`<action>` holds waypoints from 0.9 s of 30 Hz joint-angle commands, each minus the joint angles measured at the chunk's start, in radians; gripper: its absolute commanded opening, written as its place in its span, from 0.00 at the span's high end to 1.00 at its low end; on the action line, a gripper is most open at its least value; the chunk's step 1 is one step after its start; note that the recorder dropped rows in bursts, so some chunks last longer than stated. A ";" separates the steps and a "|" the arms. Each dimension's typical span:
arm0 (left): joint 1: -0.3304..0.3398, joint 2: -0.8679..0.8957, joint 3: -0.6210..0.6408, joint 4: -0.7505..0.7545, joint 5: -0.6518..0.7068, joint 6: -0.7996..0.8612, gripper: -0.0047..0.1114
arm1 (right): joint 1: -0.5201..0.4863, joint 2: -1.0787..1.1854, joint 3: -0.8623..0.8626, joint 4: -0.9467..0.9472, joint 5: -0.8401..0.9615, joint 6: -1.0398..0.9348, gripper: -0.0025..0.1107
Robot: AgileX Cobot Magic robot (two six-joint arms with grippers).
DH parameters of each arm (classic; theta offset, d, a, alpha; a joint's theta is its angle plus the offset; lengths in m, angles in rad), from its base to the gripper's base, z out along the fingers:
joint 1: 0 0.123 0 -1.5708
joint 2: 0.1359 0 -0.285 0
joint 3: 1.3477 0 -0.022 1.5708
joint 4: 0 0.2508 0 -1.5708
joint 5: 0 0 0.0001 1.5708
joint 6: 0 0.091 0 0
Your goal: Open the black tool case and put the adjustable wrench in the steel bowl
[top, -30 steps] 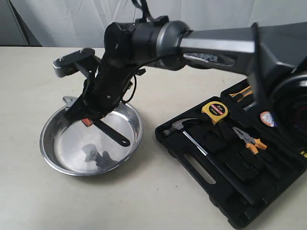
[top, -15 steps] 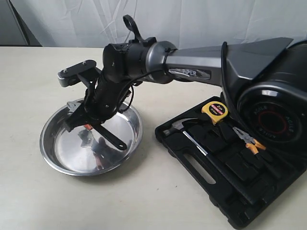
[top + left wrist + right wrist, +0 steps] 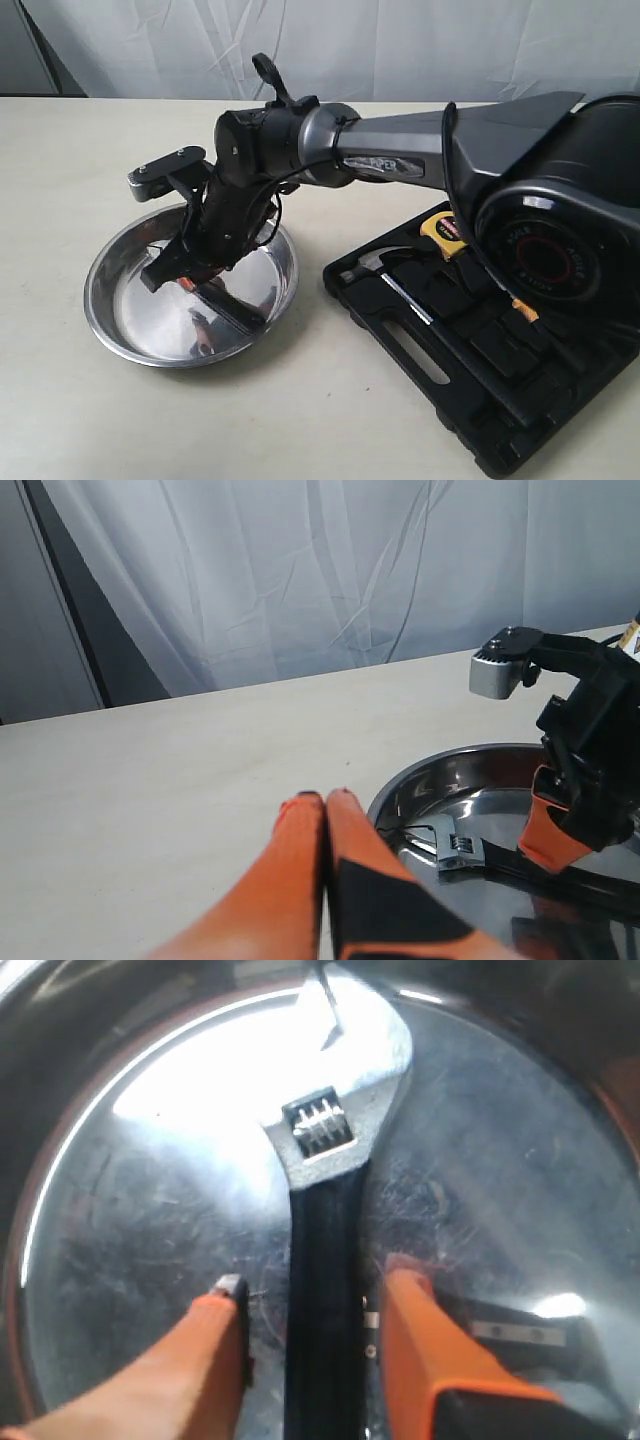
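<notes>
The adjustable wrench [image 3: 325, 1210] lies flat on the bottom of the steel bowl [image 3: 130, 1210], silver head away from the wrist. My right gripper [image 3: 317, 1278] straddles its black handle, open, with a gap at each finger. In the exterior view the right gripper [image 3: 185, 280] is down inside the steel bowl [image 3: 130, 325] and the wrench [image 3: 240, 312] handle pokes out below it. The black tool case [image 3: 480, 390] lies open at the right. My left gripper [image 3: 325, 798] is shut and empty, held above the table, away from the bowl [image 3: 430, 778].
The open case holds a claw hammer [image 3: 375, 265], a yellow tape measure [image 3: 442, 228] and orange-handled pliers [image 3: 526, 310] partly behind the right arm. The right arm [image 3: 400, 155] spans the table from right to left above the case. A white curtain hangs behind the table.
The right gripper has come down into the bowl with the wrench. The wrench now rests on the bowl's bottom, and the fingers stand apart from its handle.
</notes>
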 commanded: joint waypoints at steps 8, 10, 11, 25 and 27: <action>-0.001 0.004 -0.002 -0.002 -0.003 -0.001 0.96 | -0.002 -0.263 -0.006 -0.167 0.280 0.125 0.99; -0.001 0.004 -0.002 -0.002 -0.003 -0.001 0.96 | 0.004 -0.341 0.015 -0.211 0.297 0.174 0.99; -0.001 0.004 -0.002 -0.002 -0.003 -0.001 0.96 | 0.008 -0.393 0.038 -0.244 0.298 0.206 0.99; -0.001 0.004 -0.002 -0.002 -0.003 -0.001 0.96 | 0.129 -1.249 0.667 -0.309 0.356 0.493 0.99; -0.001 0.004 -0.002 -0.002 -0.003 -0.001 0.96 | 0.129 -1.345 0.721 -0.231 0.413 0.493 0.99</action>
